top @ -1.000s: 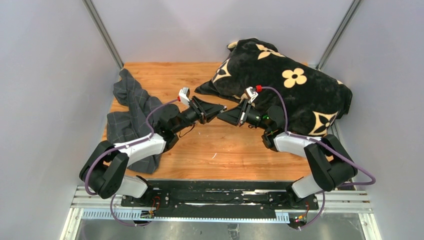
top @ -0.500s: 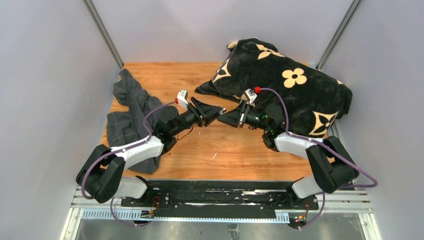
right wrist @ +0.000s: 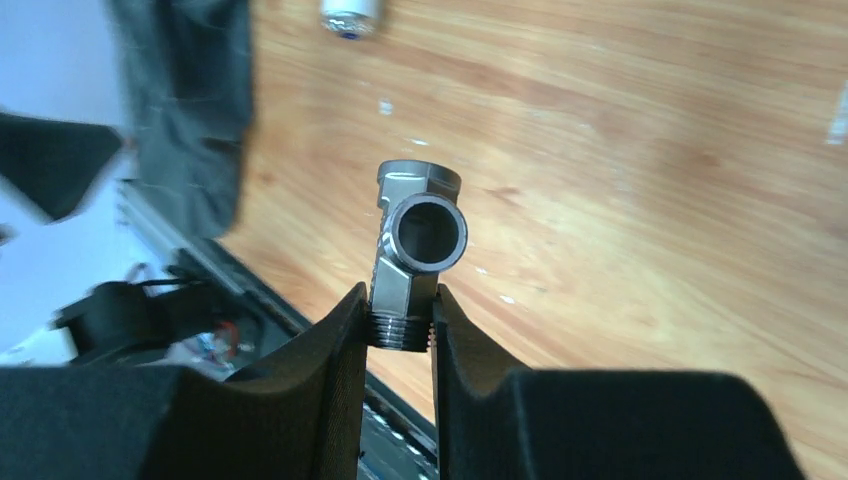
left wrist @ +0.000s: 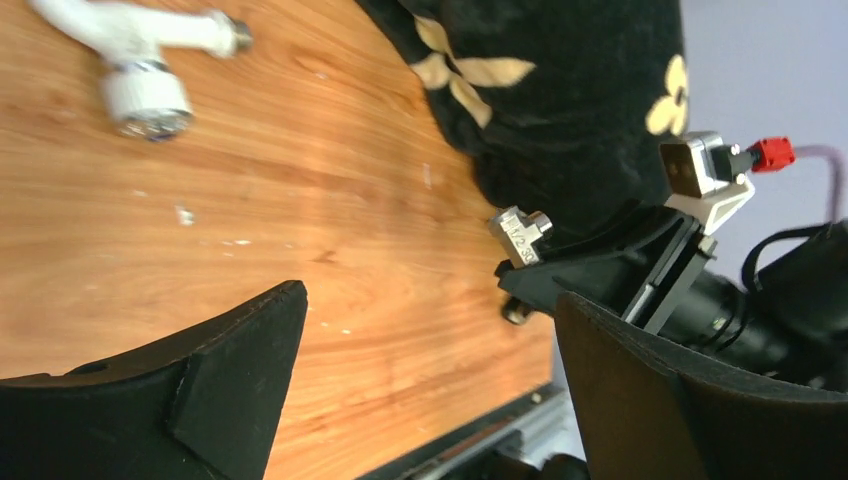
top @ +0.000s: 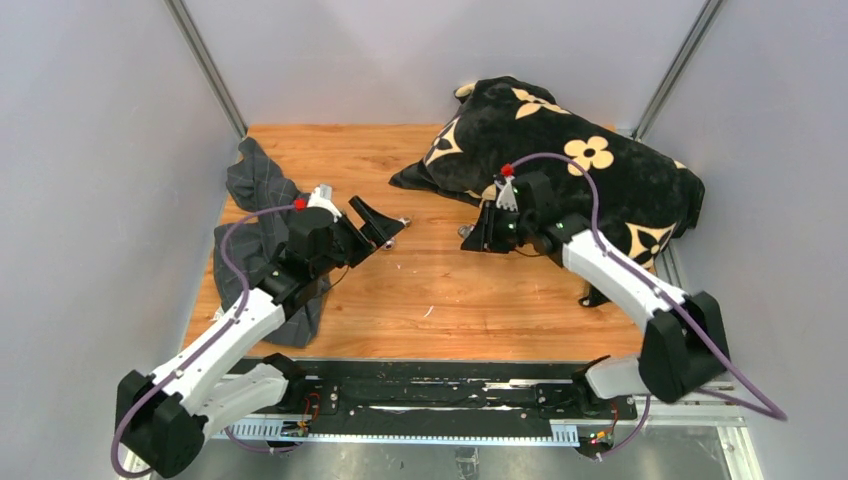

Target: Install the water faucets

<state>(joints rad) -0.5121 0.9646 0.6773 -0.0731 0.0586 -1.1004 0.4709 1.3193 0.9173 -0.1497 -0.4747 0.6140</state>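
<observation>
From above, your left gripper point(top: 388, 226) hangs spread and empty near the middle of the table point(top: 430, 300). Its wrist view shows the white tap body point(left wrist: 140, 60) lying loose on the wood. In the right wrist view, your right gripper point(right wrist: 400, 312) pinches the grey T-piece point(right wrist: 415, 240). The two parts aren't joined yet, so grasp the tap first.

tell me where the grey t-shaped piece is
The grey T-shaped piece is pinched by its threaded end in the right gripper, above the wooden table near the middle of the top view, close by the black flowered cushion.
</observation>
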